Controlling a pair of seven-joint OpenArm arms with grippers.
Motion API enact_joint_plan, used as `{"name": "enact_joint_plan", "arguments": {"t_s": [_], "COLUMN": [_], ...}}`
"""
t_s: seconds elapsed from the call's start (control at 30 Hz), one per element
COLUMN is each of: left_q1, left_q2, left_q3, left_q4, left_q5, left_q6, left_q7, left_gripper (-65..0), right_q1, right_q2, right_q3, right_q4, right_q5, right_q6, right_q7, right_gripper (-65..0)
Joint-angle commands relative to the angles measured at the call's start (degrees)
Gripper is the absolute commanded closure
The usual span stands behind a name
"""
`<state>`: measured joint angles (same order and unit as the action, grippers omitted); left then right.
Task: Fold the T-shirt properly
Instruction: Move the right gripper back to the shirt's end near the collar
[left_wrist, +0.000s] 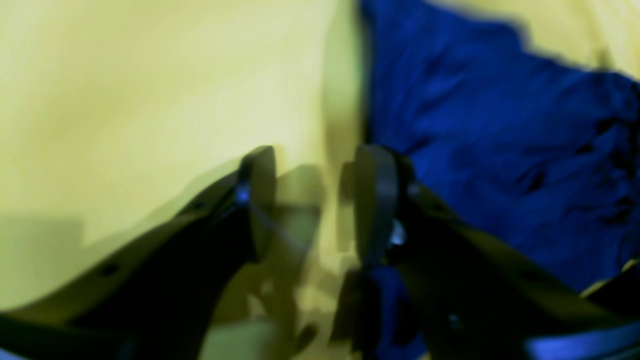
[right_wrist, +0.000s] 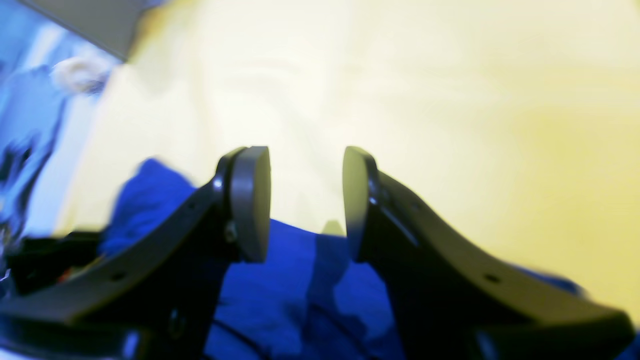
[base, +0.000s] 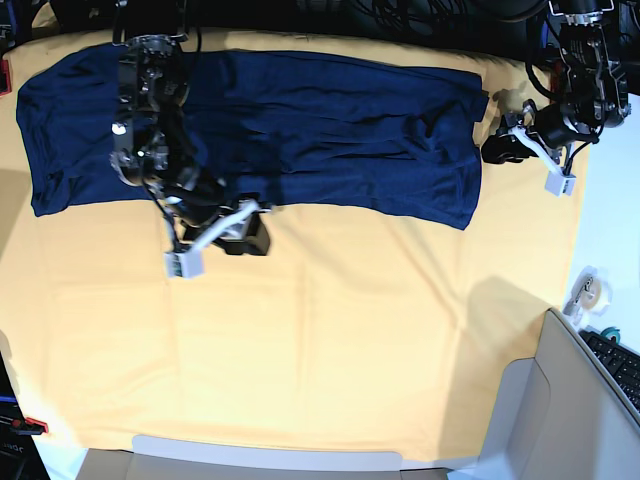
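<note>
The T-shirt is dark navy and lies spread as a wide band across the far part of the yellow cloth. My right gripper hovers just past the shirt's near hem, left of centre. In its wrist view the right gripper is open with nothing between the pads, and blue fabric lies below it. My left gripper sits just off the shirt's right edge. The left wrist view shows the left gripper open over yellow cloth, with the shirt beside its right finger.
A tape roll and a keyboard lie on the white surface at the right. A grey box stands at the near right corner, and a grey strip runs along the near edge.
</note>
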<state>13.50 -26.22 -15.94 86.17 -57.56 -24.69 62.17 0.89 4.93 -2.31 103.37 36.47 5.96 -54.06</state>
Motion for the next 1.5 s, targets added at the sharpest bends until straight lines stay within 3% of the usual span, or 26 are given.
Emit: {"name": "enact_joint_plan", "arguments": {"t_s": [0.0, 0.27, 0.4, 0.63, 0.87, 1.17, 1.27, 1.47], "left_q1": [-0.44, -0.27, -0.35, -0.71, -0.79, -0.62, -0.62, -0.35], "left_q2": [-0.73, 0.50, 1.29, 1.21, 0.94, 1.12, 1.29, 4.20], "left_q3": [-0.54, -0.54, -0.54, -0.54, -0.71, -9.77, -9.77, -8.45], "left_q4": [0.73, 0.82, 0.82, 0.73, 0.73, 0.64, 0.64, 0.55], "left_q5": [-0.42, -1.30, -5.52, -7.01, -8.51, -11.49, -11.49, -11.06], "left_q6": [-0.24, -1.55, -5.33, -5.77, -5.86, -5.95, -5.95, -6.04], "left_q7": [0.20, 2.58, 5.30, 5.48, 5.48, 9.61, 10.40, 10.75], "left_gripper": [-30.2, -31.3, -31.3, -31.5, -31.5, -31.6, -31.5, -31.3], "right_q1": [0.65, -1.63, -2.25, -4.01, -5.41, -5.41, -5.41, -5.41], "right_q2": [0.48, 1.80, 1.80, 1.80, 1.80, 1.71, 1.53, 1.44], "right_q3": [1.03, 11.49, 18.00, 24.15, 25.21, 25.21, 25.21, 25.21], "right_q4": [1.20, 1.11, 0.85, 0.76, 0.67, 0.67, 0.67, 0.67], "right_q5": [2.43, 9.64, 10.08, 10.08, 9.82, 9.82, 9.82, 9.82], "right_q6": [0.68, 0.77, 0.77, 0.77, 0.77, 0.77, 0.77, 0.77], "right_q7": [1.36, 1.36, 1.27, 1.27, 1.36, 1.36, 1.36, 1.36], "right_gripper": [-24.0, -24.0, -24.0, -24.0, -24.0, -24.0, -24.0, -24.0]}}
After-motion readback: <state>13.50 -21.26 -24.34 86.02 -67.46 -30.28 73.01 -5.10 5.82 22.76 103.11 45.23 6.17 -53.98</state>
